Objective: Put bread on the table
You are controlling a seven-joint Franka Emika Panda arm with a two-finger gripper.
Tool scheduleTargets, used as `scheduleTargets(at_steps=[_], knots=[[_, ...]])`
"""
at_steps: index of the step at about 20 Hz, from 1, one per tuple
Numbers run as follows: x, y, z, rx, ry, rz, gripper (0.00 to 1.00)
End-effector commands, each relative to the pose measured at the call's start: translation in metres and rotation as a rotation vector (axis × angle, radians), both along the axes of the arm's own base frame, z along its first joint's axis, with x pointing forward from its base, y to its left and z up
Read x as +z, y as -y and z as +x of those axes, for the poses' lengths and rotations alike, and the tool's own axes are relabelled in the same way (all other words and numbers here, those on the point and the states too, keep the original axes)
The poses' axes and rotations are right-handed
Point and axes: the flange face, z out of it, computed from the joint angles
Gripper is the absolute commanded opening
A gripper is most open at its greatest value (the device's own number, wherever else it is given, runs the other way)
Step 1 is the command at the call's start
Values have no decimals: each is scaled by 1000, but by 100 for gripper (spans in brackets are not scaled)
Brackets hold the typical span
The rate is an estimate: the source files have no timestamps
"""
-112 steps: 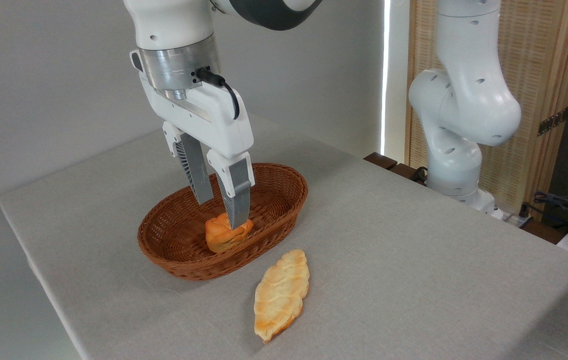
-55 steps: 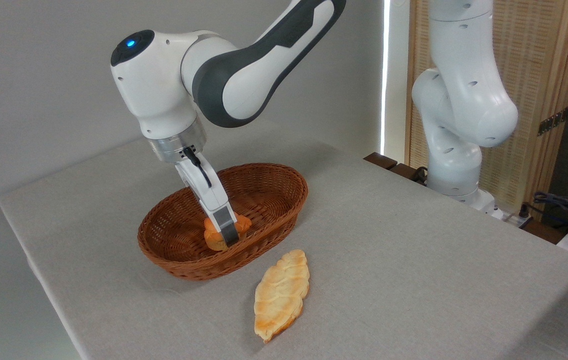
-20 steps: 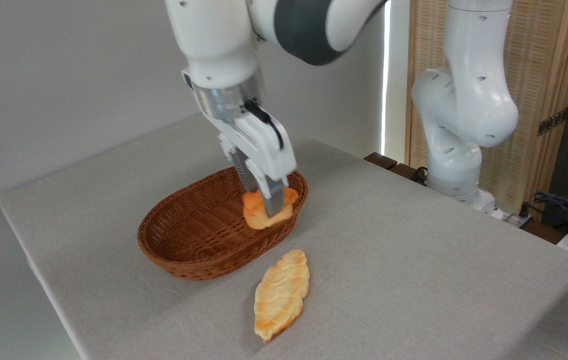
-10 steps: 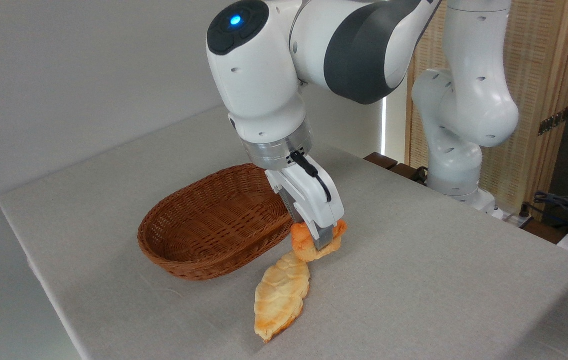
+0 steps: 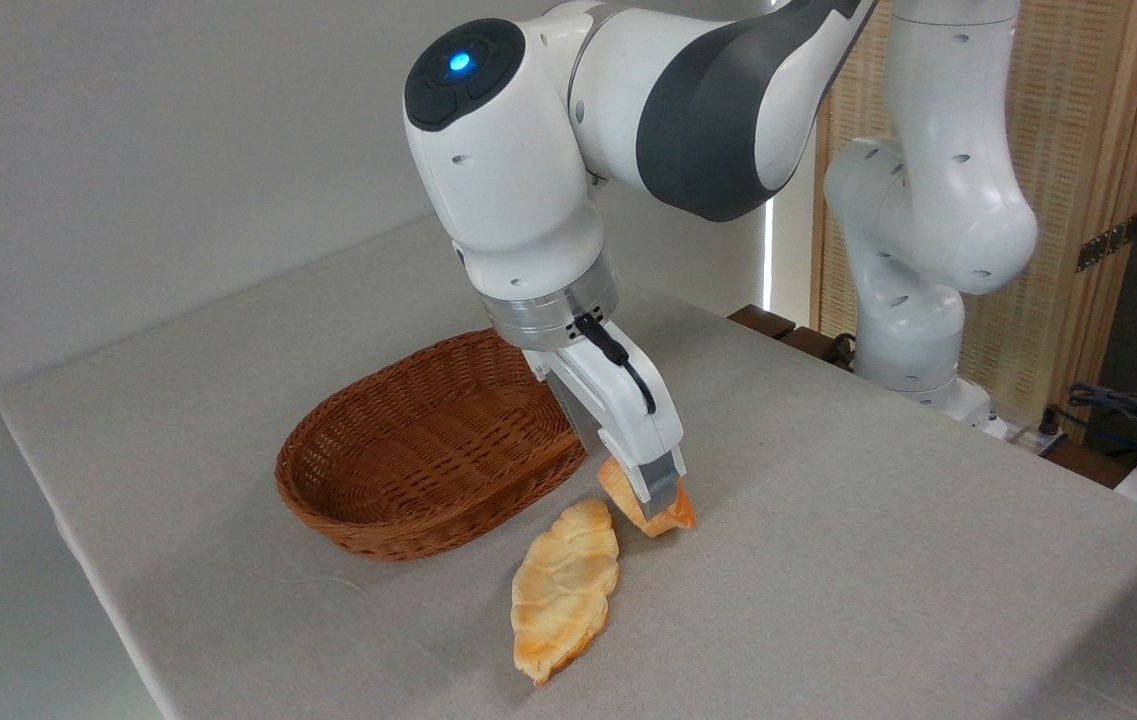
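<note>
Camera view: white claw (image 5: pixel 656 500) has let go of the small lumpy orange bun (image 5: pixel 650 509), seen against the grey cloth bench (image 5: pixel 828 520), just beside the flat pale pastry (image 5: pixel 564 586), outside the brown wicker basket (image 5: pixel 408 470).

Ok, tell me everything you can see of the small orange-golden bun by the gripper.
The small orange-golden bun is lumpy, glossy and tilted, half hidden by the gripper, whose fingers are open around it. It is seen against the grey cloth table, right of the wicker basket and close beside the flat pale pastry; table contact is unclear.

Two breads (image 5: pixel 646 508), one basket (image 5: pixel 398 470).
</note>
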Motion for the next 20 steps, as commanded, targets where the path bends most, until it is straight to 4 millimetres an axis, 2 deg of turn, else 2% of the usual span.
scheduleTargets(at_steps=[1,2,4,6,8,10,11,12,20], knots=[[32,15,12,-27,89,-13,100],[46,28,16,-48,120,-16,100],[72,38,21,-61,174,-14,100],[92,60,23,-88,214,-6,100],[102,67,22,-27,226,5,100],[105,100,25,87,239,38,100],[104,102,30,175,254,48,100],[103,101,31,192,254,38,100],[97,96,33,198,239,52,100]])
